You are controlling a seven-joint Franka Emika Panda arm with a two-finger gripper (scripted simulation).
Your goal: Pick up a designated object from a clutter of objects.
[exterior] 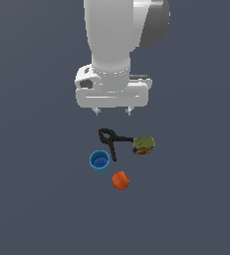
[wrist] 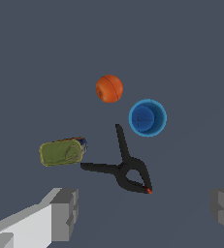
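- the wrist view more clearly shows the blue cup's (wrist: 148,117) hollow inside and the orange ball's (wrist: 109,88) dark seam.
- the exterior view shows the gripper (exterior: 112,110) high above the clutter, fingers spread wide, holding nothing.
- the ball lies just beside the cup, apart from the black clamp (exterior: 110,140) and green-topped box (exterior: 145,144).
- plain dark grey floor (exterior: 32,199).

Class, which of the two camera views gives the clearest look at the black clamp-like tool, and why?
The wrist view: the black tool appears large, with both handles, its rounded jaw end and a red tip distinct. In the exterior view it is small, between the blue cup and the green-topped box, details indistinct.
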